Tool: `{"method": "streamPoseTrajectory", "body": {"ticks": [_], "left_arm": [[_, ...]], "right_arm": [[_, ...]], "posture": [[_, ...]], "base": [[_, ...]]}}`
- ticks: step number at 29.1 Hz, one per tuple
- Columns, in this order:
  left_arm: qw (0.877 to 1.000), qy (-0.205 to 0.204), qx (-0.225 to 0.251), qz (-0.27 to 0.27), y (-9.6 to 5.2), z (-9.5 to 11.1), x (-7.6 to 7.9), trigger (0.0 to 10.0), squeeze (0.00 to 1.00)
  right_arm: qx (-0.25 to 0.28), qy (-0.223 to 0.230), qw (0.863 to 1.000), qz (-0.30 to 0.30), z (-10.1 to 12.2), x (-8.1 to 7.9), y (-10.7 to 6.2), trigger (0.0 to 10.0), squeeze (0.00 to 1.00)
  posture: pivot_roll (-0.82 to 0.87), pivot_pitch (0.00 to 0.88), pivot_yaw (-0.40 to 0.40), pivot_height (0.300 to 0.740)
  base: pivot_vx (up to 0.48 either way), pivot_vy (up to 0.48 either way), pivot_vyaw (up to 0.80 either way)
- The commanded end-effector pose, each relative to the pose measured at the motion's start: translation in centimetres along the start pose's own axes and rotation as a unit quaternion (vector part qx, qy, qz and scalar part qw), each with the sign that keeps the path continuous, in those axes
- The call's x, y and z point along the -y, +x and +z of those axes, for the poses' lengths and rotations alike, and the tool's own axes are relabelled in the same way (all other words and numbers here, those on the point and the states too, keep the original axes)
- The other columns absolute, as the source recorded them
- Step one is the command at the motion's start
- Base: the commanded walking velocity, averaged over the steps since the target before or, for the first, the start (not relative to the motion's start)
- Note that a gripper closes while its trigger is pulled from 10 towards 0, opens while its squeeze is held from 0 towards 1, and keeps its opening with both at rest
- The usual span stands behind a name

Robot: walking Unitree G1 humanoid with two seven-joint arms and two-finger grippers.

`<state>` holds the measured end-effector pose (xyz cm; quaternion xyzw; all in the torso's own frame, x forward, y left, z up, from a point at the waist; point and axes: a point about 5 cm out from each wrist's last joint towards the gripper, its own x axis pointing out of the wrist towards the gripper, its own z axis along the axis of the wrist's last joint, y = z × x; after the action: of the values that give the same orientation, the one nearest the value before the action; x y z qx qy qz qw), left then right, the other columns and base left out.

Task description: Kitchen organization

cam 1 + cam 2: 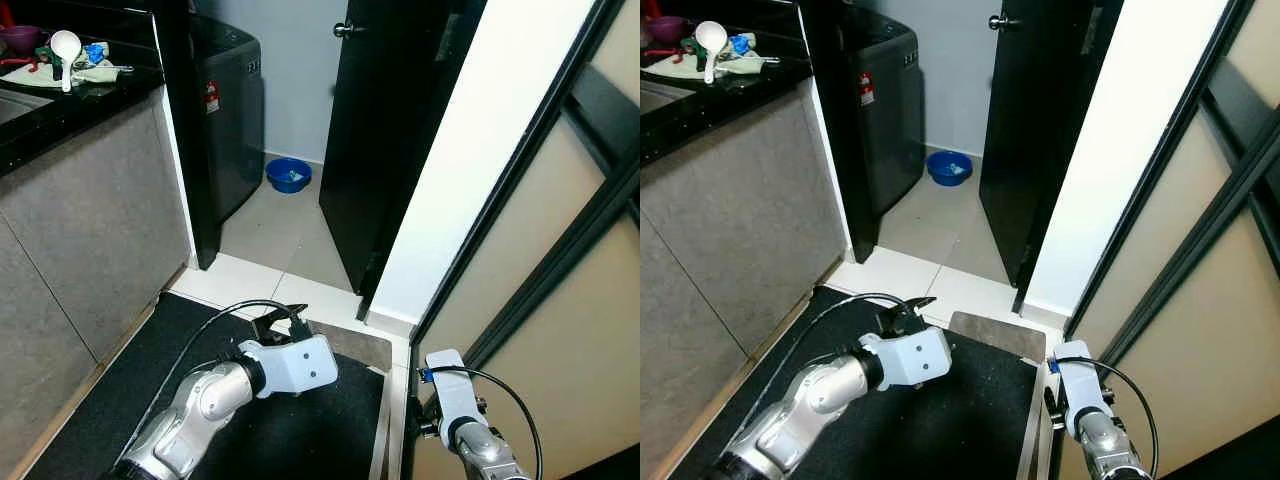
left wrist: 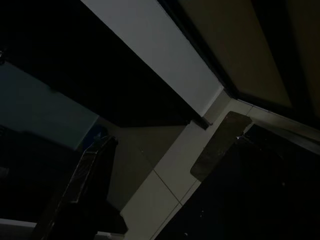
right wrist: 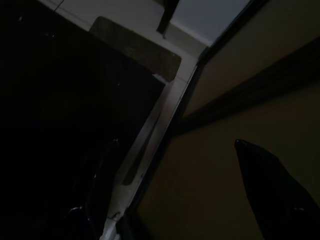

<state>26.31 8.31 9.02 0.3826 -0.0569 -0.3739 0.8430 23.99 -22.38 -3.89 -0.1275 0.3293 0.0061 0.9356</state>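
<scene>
Far left on the counter (image 1: 90,105), a light, stiff white ladle (image 1: 65,48), best gripped mid-handle; left gripper (image 1: 278,322) empty, finger spacing unclear.

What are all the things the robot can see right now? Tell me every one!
ladle: 1, white, on the counter at far left
bowl: 1, purple, on the counter beside the ladle
cloth: 1, pale, under the ladle
counter: 1, black top, left side
washing machine: 1, dark grey, past the counter
basin: 1, blue, on the tiled floor next to the washing machine
door: 1, black, standing ajar
small mat: 1, grey-brown, at the doorway
big mat: 1, black, under the robot
left pincer: 1, black, high over the big mat
right arm: 1, silver, by the sliding panel
</scene>
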Motion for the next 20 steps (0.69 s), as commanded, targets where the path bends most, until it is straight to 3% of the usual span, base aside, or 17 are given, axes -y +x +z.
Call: {"method": "streamPoseTrajectory", "body": {"ticks": [1,4,20], "left_arm": [[1.0,-0.005,0.001,0.001,0.1,-0.1,0.0,10.0,0.0],[1.0,-0.005,0.001,0.001,0.1,-0.1,0.0,10.0,0.0],[1.0,-0.004,0.0,0.0,0.1,-0.2,0.2,10.0,0.0]], "right_arm": [[-0.015,0.001,1.0,0.007,-0.9,-0.1,-0.3,10.0,0.0],[-0.025,-0.036,0.999,0.019,-1.6,-0.3,-0.5,10.0,0.0],[-0.068,-0.011,0.997,0.039,-4.8,0.2,-1.8,10.0,0.0]], "posture": [[0.07,0.0,-0.093,0.74],[0.07,0.0,-0.097,0.74],[0.09,0.0,-0.104,0.74]], "base": [[0.0,0.0,0.0],[0.0,0.0,0.0],[0.0,0.0,0.0]]}}
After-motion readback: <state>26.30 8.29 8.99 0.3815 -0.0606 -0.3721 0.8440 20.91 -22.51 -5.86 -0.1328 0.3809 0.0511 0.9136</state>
